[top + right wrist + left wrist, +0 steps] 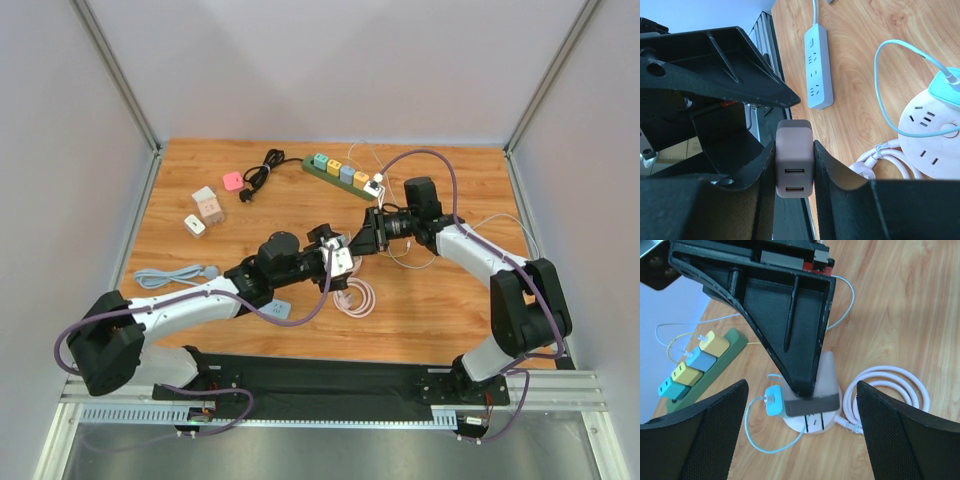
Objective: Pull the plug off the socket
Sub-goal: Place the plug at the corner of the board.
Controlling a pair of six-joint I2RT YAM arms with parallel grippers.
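The right jaws hold the dusty-pink two-port USB charger plug (794, 167) by its flat sides. It looks already free, at 9 o'clock from the round white plastic socket (927, 137). The left jaws stand wide and empty over that socket. The plug is already lifted high above the table, clear of the light-blue cable (877, 70).

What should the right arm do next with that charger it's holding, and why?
Probably hold the charger still for the left gripper to take, then let go. The right gripper is shut on it, and it already looks clear of the round socket, whose near slots show empty. The left gripper stands open over the socket.
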